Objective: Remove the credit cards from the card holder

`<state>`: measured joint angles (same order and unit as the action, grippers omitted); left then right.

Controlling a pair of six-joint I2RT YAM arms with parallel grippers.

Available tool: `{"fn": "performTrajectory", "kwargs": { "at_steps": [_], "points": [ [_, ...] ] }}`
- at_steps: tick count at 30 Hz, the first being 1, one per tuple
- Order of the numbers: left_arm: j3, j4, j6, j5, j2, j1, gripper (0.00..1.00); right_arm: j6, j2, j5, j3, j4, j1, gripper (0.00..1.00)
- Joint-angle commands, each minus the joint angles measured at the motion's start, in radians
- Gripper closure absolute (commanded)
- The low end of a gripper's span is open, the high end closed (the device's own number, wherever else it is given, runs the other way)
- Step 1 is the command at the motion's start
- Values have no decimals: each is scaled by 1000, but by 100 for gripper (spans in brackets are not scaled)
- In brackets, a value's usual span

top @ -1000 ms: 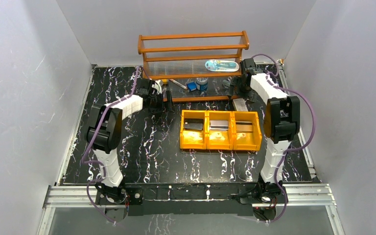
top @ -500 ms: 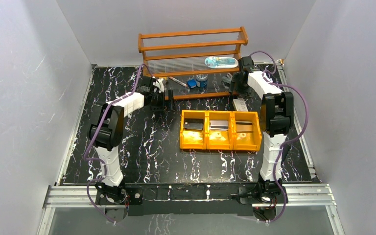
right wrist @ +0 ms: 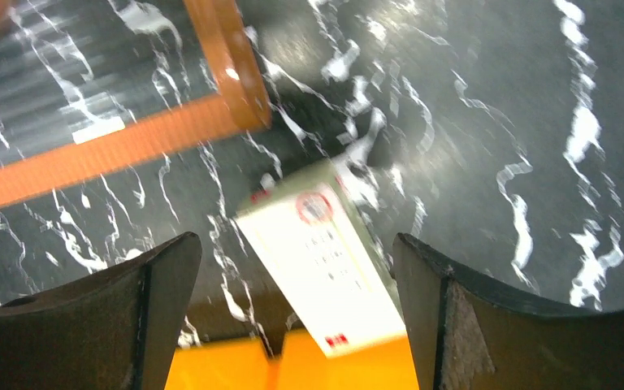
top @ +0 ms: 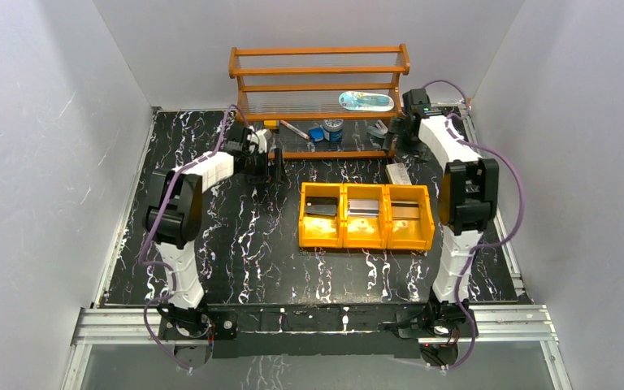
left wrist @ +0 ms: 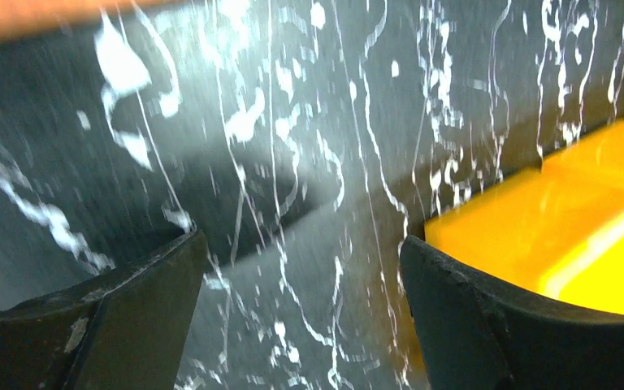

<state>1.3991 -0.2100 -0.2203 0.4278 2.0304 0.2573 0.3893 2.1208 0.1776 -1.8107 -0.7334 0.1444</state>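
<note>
A yellow three-compartment bin [top: 366, 244] stands mid-table. In its middle compartment lies a pale grey flat thing [top: 363, 207] as wide as the compartment; it looks like the card holder lying open, though it is too small to be sure. A small dark flat piece [top: 321, 209] lies in the left compartment and a tan-brown credit card [top: 407, 212] in the right one. My left gripper [top: 276, 166] [left wrist: 302, 240] is open over bare table, left of the bin [left wrist: 536, 236]. My right gripper [top: 396, 134] [right wrist: 296, 240] is open above a white box [right wrist: 325, 268], holding nothing.
An orange wooden rack [top: 321, 85] [right wrist: 130, 142] stands at the back, with a blue-white packet [top: 366, 101] on its shelf and small items [top: 325, 130] beneath. The white box [top: 398, 173] lies between the rack's right leg and the bin [right wrist: 333, 366]. White walls enclose the table.
The orange rack has shifted toward the back wall. My right gripper has moved back alongside it, and my left gripper has hardly moved. The bin and its contents have not moved.
</note>
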Motion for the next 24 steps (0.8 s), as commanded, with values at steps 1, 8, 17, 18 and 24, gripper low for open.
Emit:
{"fn": "performTrajectory", "kwargs": {
  "at_steps": [1, 8, 17, 18, 24],
  "points": [
    [-168, 15, -32, 85, -171, 1, 11, 51, -235, 62, 120, -35, -44, 2],
    [-331, 62, -93, 92, -380, 3, 9, 117, -494, 50, 421, -24, -117, 2],
    [-501, 53, -148, 70, -646, 3, 7, 128, -648, -167, 702, 38, -120, 3],
    [-518, 48, -151, 73, -671, 3, 7, 130, -648, -179, 716, 38, -120, 3],
    [-586, 10, -165, 67, -803, 3, 6, 143, -682, -335, 786, 110, -118, 8]
  ]
}}
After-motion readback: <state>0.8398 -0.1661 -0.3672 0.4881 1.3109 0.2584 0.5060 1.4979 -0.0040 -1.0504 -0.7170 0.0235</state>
